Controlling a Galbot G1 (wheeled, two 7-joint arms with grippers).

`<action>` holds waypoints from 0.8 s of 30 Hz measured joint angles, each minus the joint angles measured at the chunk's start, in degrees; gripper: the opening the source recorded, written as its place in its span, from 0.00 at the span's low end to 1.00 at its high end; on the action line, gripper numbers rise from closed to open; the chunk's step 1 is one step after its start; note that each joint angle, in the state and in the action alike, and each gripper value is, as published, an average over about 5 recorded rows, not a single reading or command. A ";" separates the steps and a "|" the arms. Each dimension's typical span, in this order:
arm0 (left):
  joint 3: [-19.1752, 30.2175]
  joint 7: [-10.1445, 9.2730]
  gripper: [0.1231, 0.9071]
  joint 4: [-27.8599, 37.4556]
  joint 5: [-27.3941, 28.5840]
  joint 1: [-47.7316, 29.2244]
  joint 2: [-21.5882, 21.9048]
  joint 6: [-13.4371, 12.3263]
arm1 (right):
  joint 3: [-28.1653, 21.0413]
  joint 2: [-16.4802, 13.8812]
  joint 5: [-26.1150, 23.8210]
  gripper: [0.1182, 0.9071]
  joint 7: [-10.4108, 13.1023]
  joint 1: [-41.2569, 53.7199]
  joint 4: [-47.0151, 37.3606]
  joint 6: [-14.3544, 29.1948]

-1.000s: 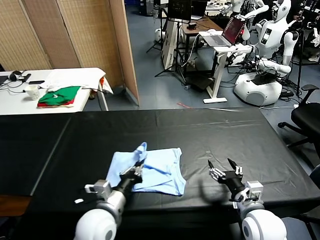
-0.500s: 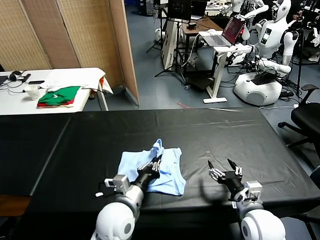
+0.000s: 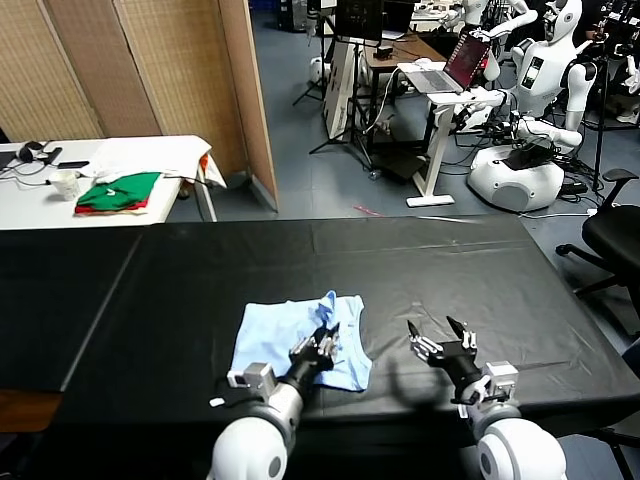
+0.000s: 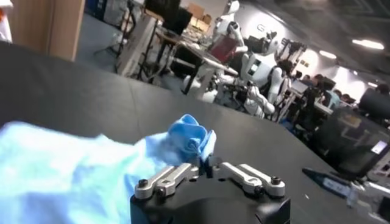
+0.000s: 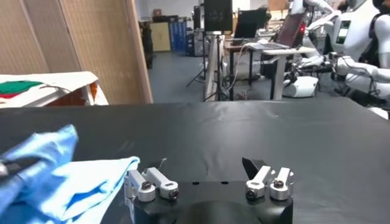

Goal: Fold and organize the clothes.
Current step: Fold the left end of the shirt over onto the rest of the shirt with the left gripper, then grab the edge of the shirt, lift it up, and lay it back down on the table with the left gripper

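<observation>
The T-shirt (image 3: 290, 338) lies on the black table (image 3: 450, 260), near its front edge and a little to the robot's left of the middle. It is partly folded: most of it lies flat, and one bunched part stands up at the side toward the right arm.

The left hand (image 3: 322, 345) is over that side of the shirt. In the left wrist view its fingers are closed narrow on a small knot of blue fabric (image 4: 190, 137), so it is holding a corner or edge of the shirt, lifted a little above the flat part. The step in hand seems to be a fold, where the held edge is carried across the shirt toward the right. I judge the folding is in the middle, not near the end, because the shape is not yet a neat rectangle.

The next move probably calls for laying the held fabric down flat on the layer below and letting go without dragging it. The cloth is thin and soft, so it can wrinkle or follow the fingers.

The right hand (image 3: 440, 345) waits just beside the shirt, above the table, with its fingers spread wide and nothing in it.

The table is covered with a dark cloth. Behind it, on the left, a white table (image 3: 150, 150) carries green and red folded garments (image 3: 118, 193). Wooden screens (image 3: 150, 60) stand behind, and on the right are desks with a laptop (image 3: 455, 65) and other white robots (image 3: 540, 90).
</observation>
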 joint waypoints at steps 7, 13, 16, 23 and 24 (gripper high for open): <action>-1.85 -1.88 0.97 -2.13 -7.34 0.69 -2.74 0.21 | -3.91 -1.87 1.20 1.00 -0.05 3.18 -2.02 -0.89; -6.05 0.11 1.00 -3.94 -0.30 1.95 1.06 -3.35 | -9.85 -2.97 -1.57 1.00 -1.26 6.88 -4.54 -0.70; -8.63 0.29 1.00 -4.33 2.75 3.03 4.06 -4.34 | -12.99 -2.71 -4.27 1.00 -2.04 8.36 -6.07 -0.46; -12.94 0.13 1.00 -4.59 5.19 4.19 6.84 -4.89 | -16.96 -2.10 -10.89 1.00 -2.31 8.90 -8.50 -3.65; -13.24 0.13 1.00 -4.42 5.36 4.20 6.86 -4.98 | -17.05 -2.04 -11.68 1.00 -1.98 8.76 -8.51 -4.18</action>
